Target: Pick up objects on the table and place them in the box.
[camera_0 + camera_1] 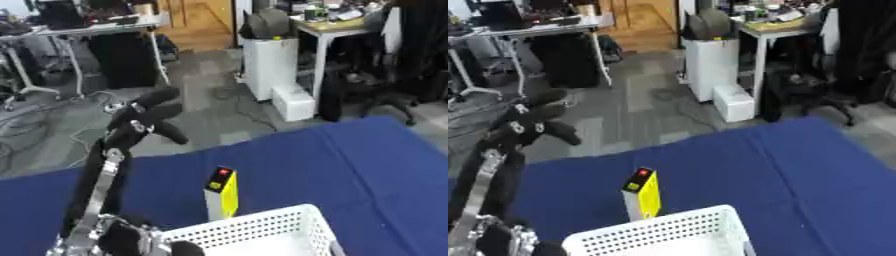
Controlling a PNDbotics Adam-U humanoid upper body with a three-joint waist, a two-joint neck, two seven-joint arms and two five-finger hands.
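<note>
Upright on the blue table (367, 165), just behind the white box (262, 232), stands a yellow carton (222, 194), its long axis vertical and its dark top with a red mark facing up. It is judged light, stiff and easily tipped, best taken by its broad sides. The left hand (144, 112) is raised well above it, fingers relaxed and spread, nothing held. No right hand is seen

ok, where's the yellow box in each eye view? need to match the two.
Left eye view: yellow box stands upright, bottom centre, just behind the white basket's far rim.
Right eye view: yellow box sits left of centre, same spot behind the white basket.
Shared landmark: the white basket's far rim, on the blue table.
</note>
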